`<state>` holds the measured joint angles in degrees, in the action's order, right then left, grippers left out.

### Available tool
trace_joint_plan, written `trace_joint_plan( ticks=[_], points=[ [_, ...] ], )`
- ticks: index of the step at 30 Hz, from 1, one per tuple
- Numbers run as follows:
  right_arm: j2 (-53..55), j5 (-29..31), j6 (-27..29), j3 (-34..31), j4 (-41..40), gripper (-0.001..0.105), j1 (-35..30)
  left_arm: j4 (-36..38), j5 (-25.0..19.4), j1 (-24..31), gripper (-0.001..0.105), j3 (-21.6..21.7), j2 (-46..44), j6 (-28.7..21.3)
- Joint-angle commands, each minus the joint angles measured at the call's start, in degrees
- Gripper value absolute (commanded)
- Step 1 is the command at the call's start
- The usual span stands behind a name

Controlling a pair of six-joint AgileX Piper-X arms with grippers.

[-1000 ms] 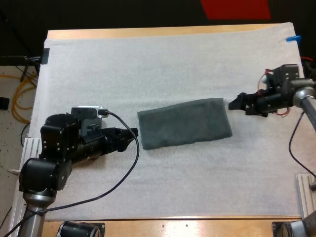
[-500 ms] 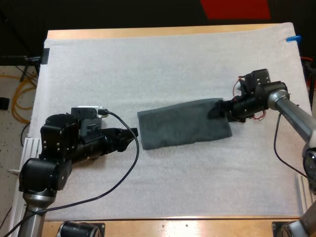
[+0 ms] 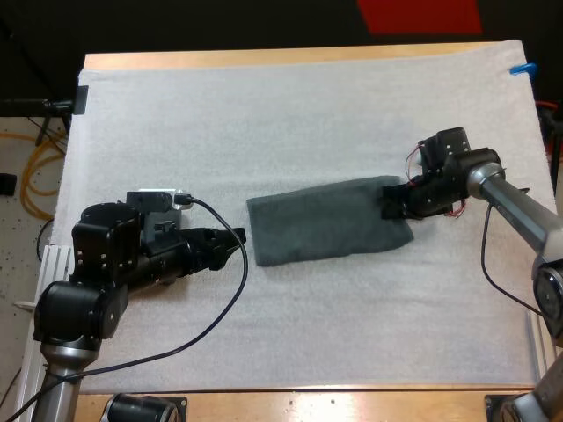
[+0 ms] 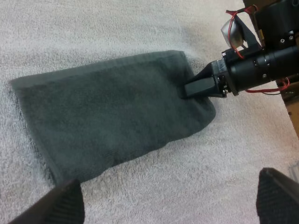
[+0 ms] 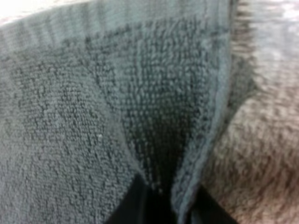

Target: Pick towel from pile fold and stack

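Right end of grey-green towel (image 3: 321,220) within right tool (image 3: 388,201) pinch

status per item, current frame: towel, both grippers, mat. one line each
towel: folded into a flat rectangle, lying on the mat, one end pinched by the right gripper
left gripper: open, fingers wide apart, held high above the table, touching nothing
right gripper: shut on the towel's end, a fold of cloth between its fingers, low at the mat
white mat: flat, towel at its middle
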<state>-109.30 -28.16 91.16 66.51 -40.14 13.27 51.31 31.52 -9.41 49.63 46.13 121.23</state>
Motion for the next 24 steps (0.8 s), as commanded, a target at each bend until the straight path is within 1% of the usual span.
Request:
trace_joint_plan(
  ticks=[1,5,8,11,13,14,16,18,20,24],
  points=[
    [-0.1,2.8,0.3,-0.2,-0.5,0.000,0.2,0.2,0.4,-0.2,0.072,0.3,-0.4,0.3],
    [1.5,7.5,0.7,-0.2,-1.1,0.000,0.2,0.2,0.4,-0.2,0.072,0.3,-0.4,0.3],
    [4.0,14.9,2.3,-0.2,-3.2,0.000,0.2,0.2,0.4,-0.2,0.072,0.3,-0.4,0.3],
    [7.2,24.7,5.1,-0.2,-6.2,0.000,0.2,0.2,0.4,-0.2,0.072,0.3,-0.4,0.3],
    [9.4,32.9,8.4,-0.2,-8.4,0.000,0.2,0.2,0.4,-0.2,0.072,0.3,-0.4,0.3],
    [10.0,34.9,9.3,-0.2,-8.8,0.000,0.2,0.2,0.4,-0.2,0.072,0.3,-0.4,0.3],
    [12.2,42.5,12.1,-0.2,-9.2,0.000,0.2,0.2,0.4,-0.2,0.072,0.3,-0.4,0.3],
    [13.9,46.8,13.7,-0.2,-9.1,0.000,0.2,0.2,0.4,-0.2,0.072,0.3,-0.4,0.3],
    [15.3,48.9,14.5,-0.2,-9.1,0.000,0.2,0.2,0.4,-0.2,0.072,0.3,-0.4,0.3],
    [17.1,48.8,14.5,-0.2,-9.1,0.000,0.2,0.3,0.4,-0.2,0.072,0.3,-0.4,0.3]
  ],
)
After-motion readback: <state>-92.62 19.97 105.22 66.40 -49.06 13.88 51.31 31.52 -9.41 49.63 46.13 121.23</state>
